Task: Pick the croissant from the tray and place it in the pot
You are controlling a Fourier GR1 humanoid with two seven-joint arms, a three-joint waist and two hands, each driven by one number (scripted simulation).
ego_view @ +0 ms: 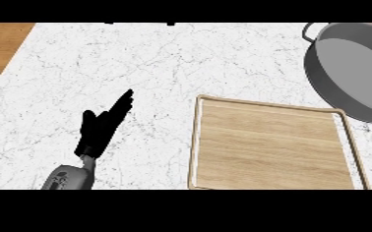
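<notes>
— Where was the left hand (102, 128) when you looked?

— Low over the white marble desk (145, 64), on its grey forearm (69, 177). The fingers (122, 103) were straight and pressed together, slanting up and away from the robot, with the thumb standing a little apart on the side away from the tray. They held nothing and pinched nothing.

— And the tray (269, 147)?

— Well off to the side of those fingers, toward the robot's right, a wooden tray with a raised rim, lying flat on the desk. Bare marble lay between the fingertips and its nearest edge.

— Was the croissant on it?

— I saw none. The whole wooden face of the tray showed, and there was only wood. Where the croissant was, I could not tell.

— In the pot (341, 69), then?

— The pot stood farther still from the fingers, beyond the tray's far right corner, grey metal, with a handle (311, 29) at its far rim. The part of its inside that I could see was plain grey; the rest ran past the edge of my view.

— The right hand?

— Not to be seen.

— Anything else?

— A strip of brown wood (13, 39) at the desk's far left corner, well beyond the fingertips.
</notes>
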